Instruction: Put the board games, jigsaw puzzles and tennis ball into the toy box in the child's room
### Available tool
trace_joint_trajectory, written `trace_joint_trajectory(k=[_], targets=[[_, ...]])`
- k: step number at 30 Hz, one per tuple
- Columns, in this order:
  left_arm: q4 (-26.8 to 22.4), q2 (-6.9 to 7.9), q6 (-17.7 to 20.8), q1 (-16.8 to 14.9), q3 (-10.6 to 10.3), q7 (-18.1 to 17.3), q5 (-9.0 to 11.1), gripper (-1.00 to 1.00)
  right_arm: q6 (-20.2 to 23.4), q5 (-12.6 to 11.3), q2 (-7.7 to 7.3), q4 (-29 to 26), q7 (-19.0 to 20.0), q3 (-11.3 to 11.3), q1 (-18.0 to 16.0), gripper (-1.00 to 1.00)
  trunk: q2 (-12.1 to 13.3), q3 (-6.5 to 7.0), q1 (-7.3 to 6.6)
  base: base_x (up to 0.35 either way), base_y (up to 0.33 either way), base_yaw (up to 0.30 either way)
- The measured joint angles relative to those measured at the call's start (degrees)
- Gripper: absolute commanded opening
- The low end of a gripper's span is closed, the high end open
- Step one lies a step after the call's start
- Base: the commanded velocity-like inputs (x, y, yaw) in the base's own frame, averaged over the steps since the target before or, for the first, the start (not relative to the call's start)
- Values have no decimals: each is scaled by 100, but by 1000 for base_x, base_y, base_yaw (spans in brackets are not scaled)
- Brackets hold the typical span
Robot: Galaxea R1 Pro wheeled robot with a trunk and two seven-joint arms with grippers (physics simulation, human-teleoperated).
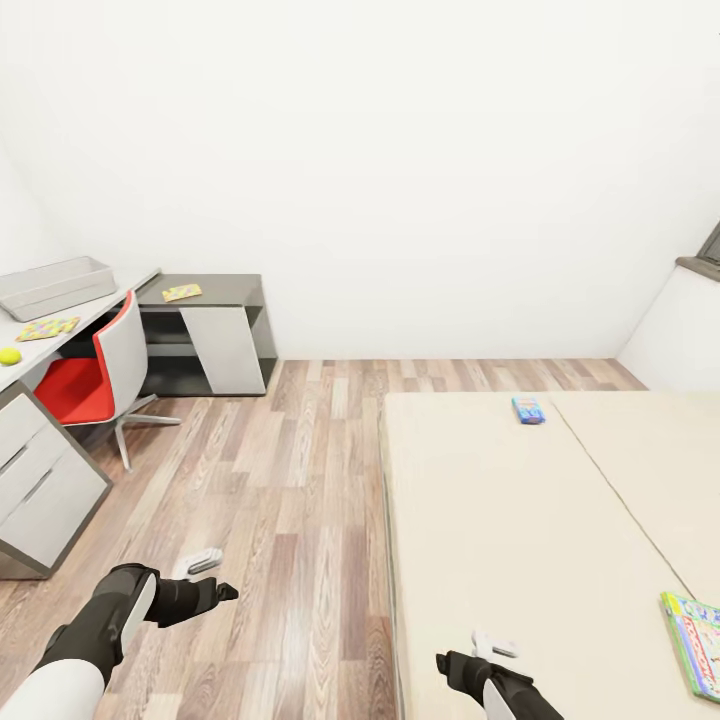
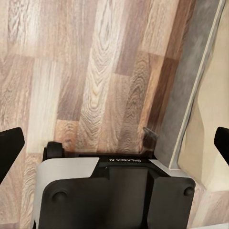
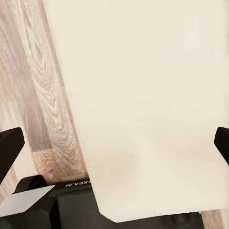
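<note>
On the table (image 1: 110,300) at the far left stands the grey toy box (image 1: 55,285). Beside it lie a bright jigsaw puzzle (image 1: 47,328) and the yellow tennis ball (image 1: 10,355). A flat yellow-orange toy (image 1: 182,292) lies on the table's lower dark section; I cannot tell if it is a puzzle or a game. On the bed (image 1: 500,540) lie a small blue board game (image 1: 528,410) and a green-edged board game (image 1: 695,640). My left gripper (image 1: 215,577) (image 2: 114,143) hangs open over the floor. Over the bed's near edge my right gripper (image 1: 482,655) (image 3: 114,143) is open and empty.
A red and white swivel chair (image 1: 100,375) stands in front of the table, with a grey drawer unit (image 1: 40,480) nearer to me. Wood-plank floor (image 1: 290,480) runs between table and bed. The bed's dark frame (image 2: 191,86) lies close to my left gripper.
</note>
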Motion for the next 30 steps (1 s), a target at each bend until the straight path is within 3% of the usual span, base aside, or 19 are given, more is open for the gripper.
trace_joint_trajectory(k=[22,30], targets=[[0,-1,-5,0,0,5,0,100,-13,-7,-3,8,-2,-8,1,100,0,0,0,-5,-5,0],[2,-70,-7,7,-10,22,-8,100,-98,-1,80,34,-11,1,-7,100,0,0,0,0,-105,0]])
